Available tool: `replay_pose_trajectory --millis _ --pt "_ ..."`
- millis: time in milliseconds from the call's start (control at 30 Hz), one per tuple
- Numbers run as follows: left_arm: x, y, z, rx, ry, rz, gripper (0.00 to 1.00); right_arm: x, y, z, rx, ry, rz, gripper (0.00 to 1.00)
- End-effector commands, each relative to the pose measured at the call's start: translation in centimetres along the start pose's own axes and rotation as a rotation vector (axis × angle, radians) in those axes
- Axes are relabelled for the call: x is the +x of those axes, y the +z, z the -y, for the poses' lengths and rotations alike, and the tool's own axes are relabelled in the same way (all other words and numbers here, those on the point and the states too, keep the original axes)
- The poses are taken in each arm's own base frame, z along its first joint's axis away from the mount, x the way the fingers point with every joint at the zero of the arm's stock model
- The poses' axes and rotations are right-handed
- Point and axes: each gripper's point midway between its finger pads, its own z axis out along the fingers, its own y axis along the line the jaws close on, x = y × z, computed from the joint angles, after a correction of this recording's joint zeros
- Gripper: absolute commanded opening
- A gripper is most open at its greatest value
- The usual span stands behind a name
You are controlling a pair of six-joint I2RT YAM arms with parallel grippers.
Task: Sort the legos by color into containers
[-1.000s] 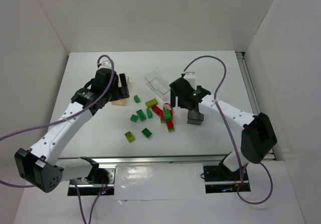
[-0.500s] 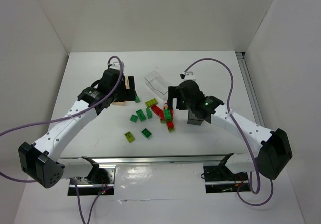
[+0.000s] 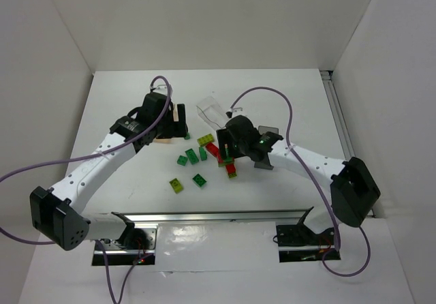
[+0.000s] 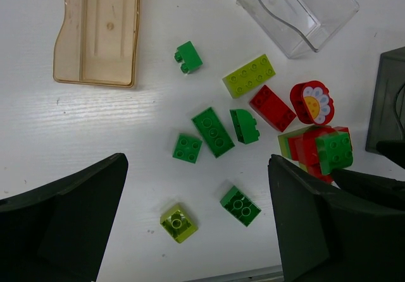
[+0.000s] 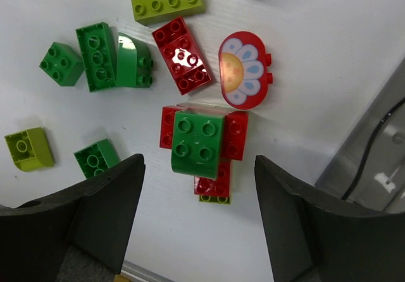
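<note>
White tabletop (image 3: 286,93) fills the top view, with the legos (image 3: 201,155) scattered at its centre. The tan container (image 3: 163,139) lies at 10 o'clock of them, the clear container (image 3: 210,108) at 12 and the dark grey container (image 3: 264,159) at 3. The left gripper (image 3: 174,116) hangs beside the tan container, and the right gripper (image 3: 227,153) sits low over the pile.

From the left wrist, the left gripper's jaws stand wide apart, holding nothing, above loose green pieces.

From the right wrist, the jaws are apart on either side of a green brick (image 5: 197,140) stacked on red bricks (image 5: 235,136), with a gap on each side. A flower-faced piece (image 5: 243,70) lies at 1 o'clock of it.
</note>
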Motion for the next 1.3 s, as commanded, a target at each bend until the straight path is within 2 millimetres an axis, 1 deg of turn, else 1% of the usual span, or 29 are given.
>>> replay_pose_trajectory --millis 0,67,133,167,233,267,300,333,400,433,533,567,600,667,700,800,833,867,900,933,967,1000,1033,1067,1133,1167,1200,1233,1267 --pt "-1.6 -0.7 0.3 0.005 -0.006 0.044 1.00 -1.7 0.2 -1.9 -0.029 -0.017 0.037 0.76" --pt "-1.6 -0.7 0.3 0.005 -0.006 0.044 1.00 -2.1 0.5 -1.7 -0.004 -0.017 0.048 0.71" --pt "-1.2 -0.5 0.2 0.001 -0.004 0.036 1.00 -1.2 1.1 -1.7 0.011 -0.032 0.023 0.68" --pt "-1.2 -0.5 0.2 0.001 -0.004 0.036 1.00 -1.8 1.0 -1.6 0.020 -0.030 0.039 0.68" --pt "-0.8 -0.3 0.0 -0.004 -0.001 0.027 1.00 -0.9 1.8 -1.1 0.047 -0.039 0.007 0.66" --pt "-0.8 -0.3 0.0 -0.004 -0.001 0.027 1.00 -0.6 1.7 -1.2 0.055 -0.049 0.002 0.66" --pt "-0.8 -0.3 0.0 -0.004 -0.001 0.027 1.00 -0.4 1.9 -1.0 0.067 -0.052 -0.002 0.62" --pt "-0.4 -0.1 -0.1 -0.009 0.002 0.016 1.00 -0.4 1.9 -1.0 0.067 -0.052 -0.002 0.60" --pt "-0.4 -0.1 -0.1 -0.009 0.002 0.016 1.00 -0.2 2.2 -0.8 0.080 -0.054 -0.005 0.55" --pt "0.0 0.0 -0.3 -0.013 0.004 0.008 1.00 -0.2 2.2 -0.8 0.080 -0.054 -0.005 0.55" --pt "-0.1 0.0 0.2 0.012 0.012 0.007 1.00 -0.2 2.6 -0.8 0.084 -0.056 -0.013 0.54" --pt "0.1 0.3 0.1 0.008 0.025 -0.001 1.00 -0.1 2.6 -0.6 0.096 -0.059 -0.017 0.50" --pt "-0.3 0.1 0.3 0.013 0.023 0.009 1.00 0.0 2.5 -0.7 0.102 -0.057 -0.011 0.47" --pt "-0.3 0.1 0.2 0.013 0.032 0.009 1.00 -0.1 2.5 -0.6 0.110 -0.057 -0.007 0.43" --pt "-0.3 0.1 0.2 0.013 0.032 0.009 1.00 -0.7 2.2 -0.9 0.102 -0.052 0.009 0.32" --pt "0.1 0.2 0.8 0.058 0.085 -0.009 1.00 -1.3 1.2 -1.2 0.078 -0.078 0.007 0.25" --pt "0.2 0.5 1.2 0.083 0.106 -0.016 1.00 -2.3 0.3 -1.8 0.054 -0.079 0.027 0.23" --pt "0.7 0.3 2.0 0.143 0.148 -0.037 1.00 -2.8 -0.3 -2.0 0.037 -0.095 0.035 0.23" --pt "0.4 0.2 2.9 0.191 0.174 -0.028 1.00 -3.4 -0.9 -2.1 0.017 -0.096 0.043 0.23" --pt "1.0 0.2 3.6 0.232 0.202 -0.039 1.00 -3.8 -1.8 -2.9 -0.048 -0.094 0.033 0.23" --pt "1.4 -0.3 4.4 0.293 0.220 -0.048 1.00 -5.1 -3.0 -2.3 -0.077 -0.075 0.063 0.23" --pt "1.5 -0.7 4.8 0.337 0.259 -0.037 1.00 -5.8 -3.8 -2.3 -0.111 -0.059 0.070 0.21" --pt "2.0 -1.0 5.9 0.401 0.293 -0.041 1.00 -5.7 -4.6 -2.8 -0.186 -0.057 0.046 0.21" --pt "3.0 -1.8 7.1 0.493 0.347 -0.070 1.00 -6.9 -5.6 -2.0 -0.212 -0.039 0.067 0.21" --pt "4.1 -2.2 8.2 0.525 0.407 -0.095 1.00 -7.7 -7.2 -1.9 -0.310 -0.013 0.050 0.21" --pt "4.4 -2.4 8.6 0.526 0.422 -0.095 1.00 -7.8 -7.3 -1.8 -0.338 -0.012 0.043 0.21" --pt "5.0 -2.3 9.1 0.543 0.449 -0.092 1.00 -7.6 -7.9 -1.7 -0.363 -0.003 0.031 0.21" --pt "5.8 -2.5 9.6 0.558 0.476 -0.103 0.99 -7.1 -8.3 -2.2 -0.418 0.005 -0.001 0.21" --pt "5.5 -3.1 10.5 0.602 0.492 -0.076 0.99 -7.6 -8.9 -1.8 -0.435 0.020 0.011 0.21"
